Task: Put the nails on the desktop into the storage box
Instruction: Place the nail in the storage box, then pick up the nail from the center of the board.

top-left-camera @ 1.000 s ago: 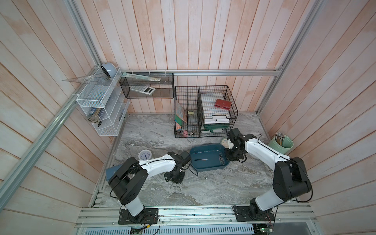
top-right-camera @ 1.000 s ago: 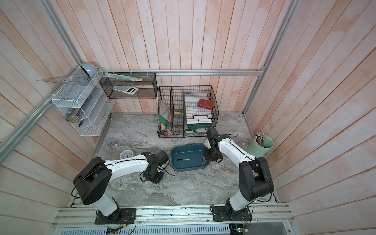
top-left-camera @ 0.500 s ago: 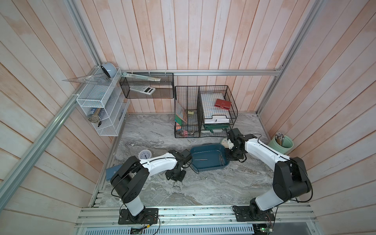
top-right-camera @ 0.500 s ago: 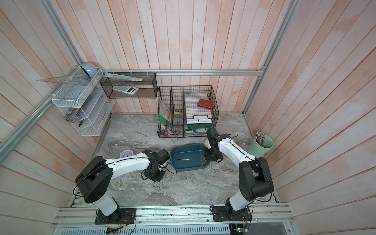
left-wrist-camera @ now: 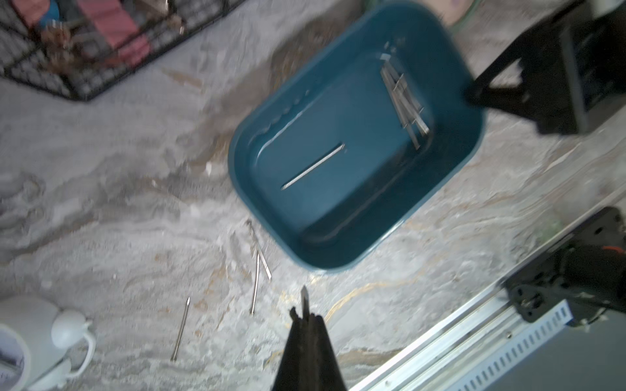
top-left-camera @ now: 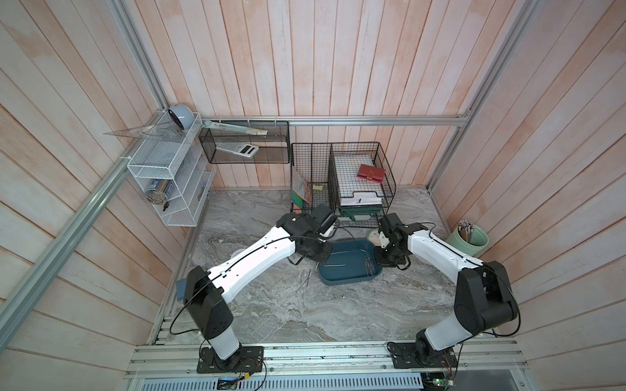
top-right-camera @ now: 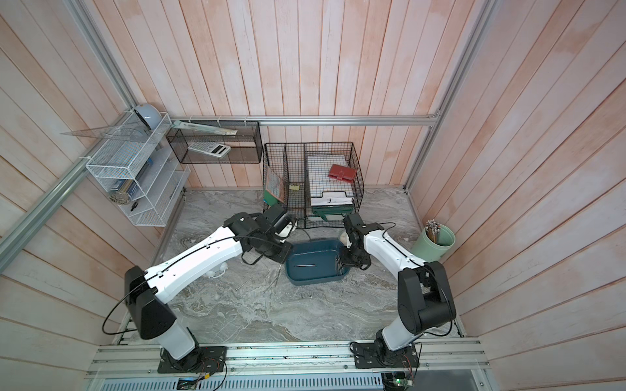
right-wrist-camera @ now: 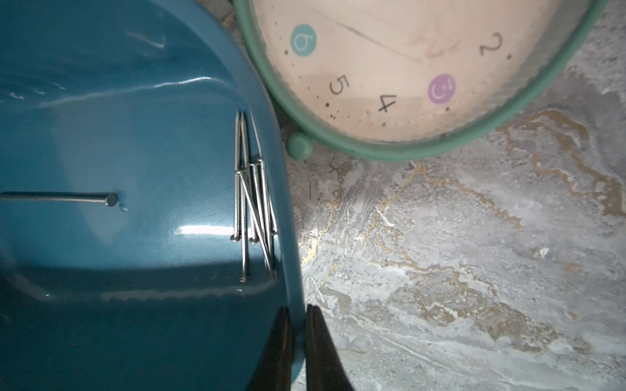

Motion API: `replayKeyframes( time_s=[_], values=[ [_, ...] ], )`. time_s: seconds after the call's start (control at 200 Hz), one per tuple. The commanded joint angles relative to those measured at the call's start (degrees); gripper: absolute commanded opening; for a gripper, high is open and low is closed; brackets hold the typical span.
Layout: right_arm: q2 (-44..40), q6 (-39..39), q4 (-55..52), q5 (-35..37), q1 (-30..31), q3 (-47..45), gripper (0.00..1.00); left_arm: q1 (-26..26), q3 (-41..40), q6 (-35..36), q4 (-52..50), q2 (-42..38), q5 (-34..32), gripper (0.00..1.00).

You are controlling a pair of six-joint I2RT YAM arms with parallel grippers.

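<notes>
The flat grey-and-white marble-patterned desktop (top-left-camera: 305, 304) is matt, with swirling veins tinged gold. On it sits the shallow dark teal rectangular plastic storage box (top-left-camera: 349, 252), glossy, with rounded corners and a raised rim. Just beside 1 corner lies a round clock (right-wrist-camera: 406, 67) with a pale peach face and a mint-green rim. The right gripper (right-wrist-camera: 297, 309) has its 2 black tapered jaws clamped on the box's rim, 1 inside the wall and 1 outside. The left gripper (left-wrist-camera: 305, 315) is closed, its dark jaws pinching a held nail (left-wrist-camera: 304, 296) whose point sticks out above the marble, just outside the box. The thin silvery metal nails (right-wrist-camera: 252, 203), each with a small flat head, lie bundled against the box's inner wall near the right gripper. 1 lone nail (left-wrist-camera: 313, 166) lies mid-floor. 3 loose nails (left-wrist-camera: 256, 287) rest on the desktop beside the box.
</notes>
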Motion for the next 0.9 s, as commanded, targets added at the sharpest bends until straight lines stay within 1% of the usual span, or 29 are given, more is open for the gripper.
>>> replayKeyframes(
  time_s=[0.0, 0.06, 0.075, 0.1, 0.135, 0.19, 0.225, 0.245, 0.265, 0.33, 0.42, 0.515, 0.6, 0.665, 0.705, 0.76, 0.78, 0.845, 0.895],
  values=[
    [1.2, -0.3, -0.4, -1.1, 0.4, -2.0, 0.0, -0.6, 10.6, 3.9, -2.5, 10.1, 3.4, 0.0],
    [1.2, -0.3, -0.4, -1.1, 0.4, -2.1, 0.0, -0.6, 14.4, 3.9, -2.1, 14.5, 3.6, 0.0],
    [1.3, -0.3, -0.4, -1.2, 0.4, -2.1, 0.0, -0.6, 14.8, 3.8, -2.1, 15.4, 3.6, 0.02],
    [1.3, -0.3, -0.4, -1.4, 0.4, -2.0, 0.0, -0.6, 15.5, 3.8, -2.1, 16.8, 3.5, 0.07],
    [1.4, -0.3, -0.3, -1.3, 0.4, -2.0, 0.0, -0.5, 15.7, 3.6, -1.8, 18.5, 2.4, 0.19],
    [1.5, -0.3, -0.3, -1.3, 0.4, -2.0, 0.0, -0.2, 14.6, 2.8, -0.9, 19.5, 1.5, 0.24],
    [1.5, -0.4, -0.3, -1.4, 0.4, -2.0, 0.0, 0.1, 13.3, 2.0, 0.2, 19.1, 1.3, 0.31],
    [1.4, -0.4, -0.3, -1.5, 0.4, -2.0, 0.0, 0.2, 12.1, 1.6, 1.1, 18.5, 1.0, 0.42],
    [1.4, -0.4, -0.3, -1.5, 0.4, -2.1, 0.0, 0.4, 10.9, 1.1, 2.1, 17.7, 0.7, 0.47],
    [1.4, -0.5, -0.2, -1.8, 0.4, -2.1, 0.0, 1.1, 7.5, 0.0, 4.3, 14.6, -0.3, 0.54],
    [1.3, -0.5, -0.2, -2.0, 0.4, -2.0, 0.0, 2.8, 2.8, -1.4, 5.8, 9.2, -2.5, 0.6],
    [0.8, -0.6, 0.1, -2.3, 0.4, -2.2, 0.0, 6.0, -6.5, -2.4, 7.6, 1.5, -5.2, 0.62],
    [0.6, -0.7, 0.2, -2.6, 0.4, -2.2, 0.0, 10.6, -15.1, -2.3, 7.7, -4.5, -5.1, 0.62],
    [0.7, -0.8, 0.3, -2.9, 0.3, -2.2, 0.0, 13.4, -19.2, -0.6, 6.0, -7.0, -4.7, 0.62],
    [0.8, -0.8, 0.3, -2.9, 0.4, -2.3, 0.0, 14.3, -20.3, 1.3, 4.4, -7.7, -4.5, 0.62],
    [0.8, -0.8, 0.5, -3.0, 0.3, -2.4, 0.0, 14.3, -20.3, 5.0, 1.5, -7.9, -6.0, 0.62],
    [0.9, -0.9, 0.7, -3.2, 0.4, -2.4, 0.0, 14.3, -20.2, 5.5, 0.5, -7.8, -7.2, 0.62],
    [1.0, -0.9, 0.7, -3.3, 0.4, -2.3, 0.0, 14.0, -19.8, 11.1, -2.1, -7.2, -10.0, 0.61],
    [1.1, -0.9, 0.7, -3.3, 0.3, -2.3, 0.0, 13.7, -19.5, 13.8, -3.5, -6.7, -12.6, 0.6]
  ],
)
